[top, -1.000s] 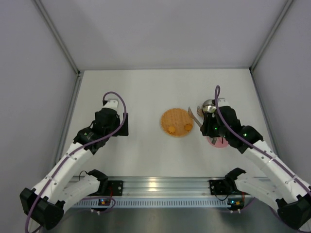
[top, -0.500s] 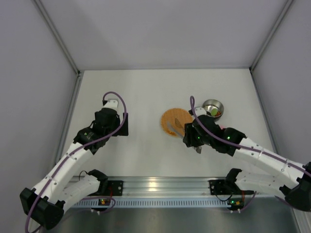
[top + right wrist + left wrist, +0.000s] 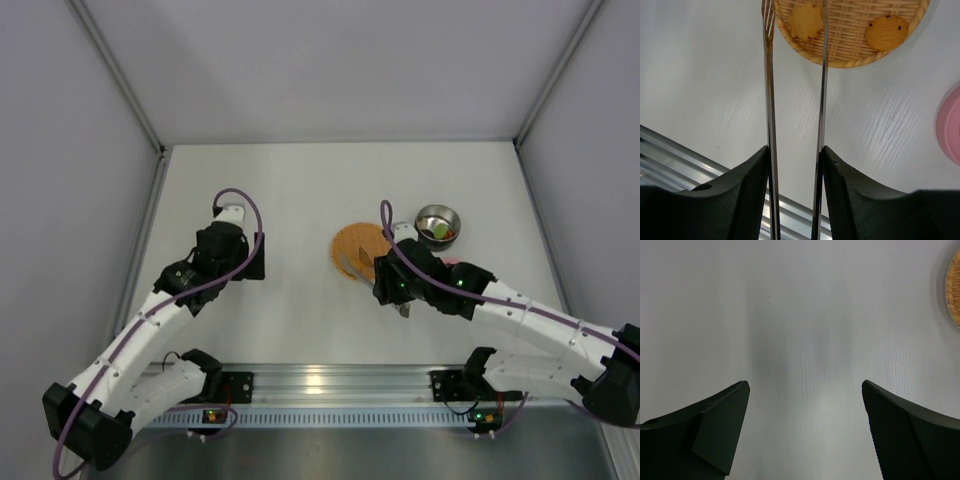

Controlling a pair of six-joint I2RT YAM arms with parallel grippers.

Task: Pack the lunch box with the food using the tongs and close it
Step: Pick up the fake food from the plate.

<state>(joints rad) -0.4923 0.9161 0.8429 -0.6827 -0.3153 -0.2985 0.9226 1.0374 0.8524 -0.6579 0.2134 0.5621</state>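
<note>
Tongs (image 3: 822, 90) are clamped in the right gripper (image 3: 795, 150), jaws narrowed on the two arms, which stand parted. In the wrist view the yellow piece (image 3: 806, 21) shows between the arms, at the near rim of the orange woven plate (image 3: 840, 62). Can't tell tip height, so come down slowly until the tips nearly touch the weave, then squeeze gently so the chunk doesn't squirt out. Take the round orange piece (image 3: 886, 32) second. The lunch box (image 3: 420, 220) sits just beyond the plate with some food in it, pink lid (image 3: 951, 127) off, lying nearby. Left gripper (image 3: 804, 385) hangs wide apart over the table, holding nothing
</note>
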